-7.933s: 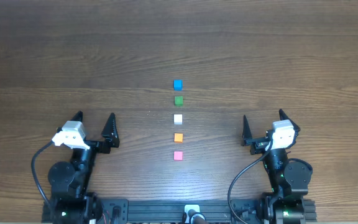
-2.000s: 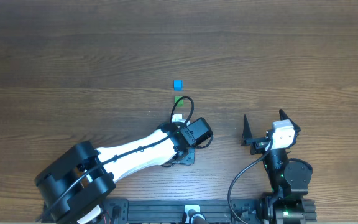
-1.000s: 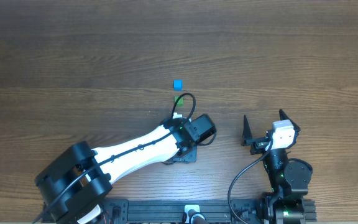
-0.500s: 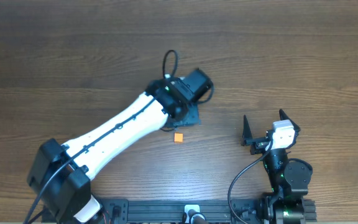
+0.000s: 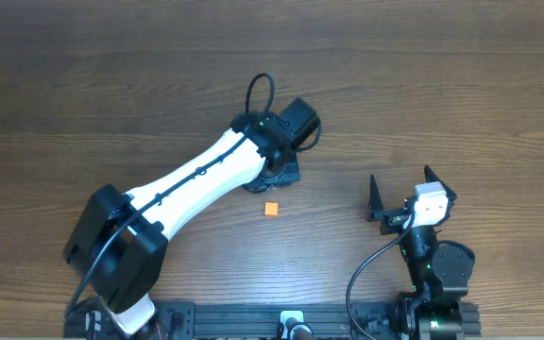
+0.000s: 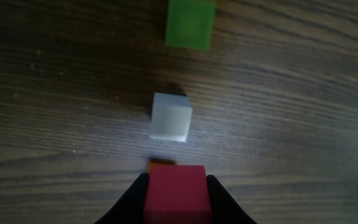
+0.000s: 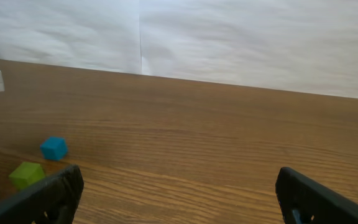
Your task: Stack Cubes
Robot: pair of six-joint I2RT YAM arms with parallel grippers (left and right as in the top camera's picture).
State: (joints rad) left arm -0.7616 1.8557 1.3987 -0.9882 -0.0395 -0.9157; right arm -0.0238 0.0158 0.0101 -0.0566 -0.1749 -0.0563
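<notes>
The left gripper (image 6: 176, 183) is pinched on the pink cube (image 6: 176, 198), 1 finger on each side face, and carries it clear of the wooden table (image 5: 461, 85). The orange cube (image 5: 270, 210) is the landmark. In the left wrist view only a sliver of it (image 6: 161, 162) peeks out past the pink cube's far edge, but the held cube hangs beyond it, about over the white cube. The white cube lies just beyond the orange cube and the green cube (image 6: 191, 23) farther along the same line. The blue cube (image 7: 53, 148) sits past the green, farthest from the orange cube.

The right gripper (image 5: 399, 185) rests well to the right of the orange cube, fingers spread and holding nothing, so the left arm is far nearer.

7.9 s ago the pink cube lay on the table just on the near side of the orange cube, with both arms parked. 1 s ago the left arm was already beyond that spot. Now the spot is bare and the cube is aloft.
</notes>
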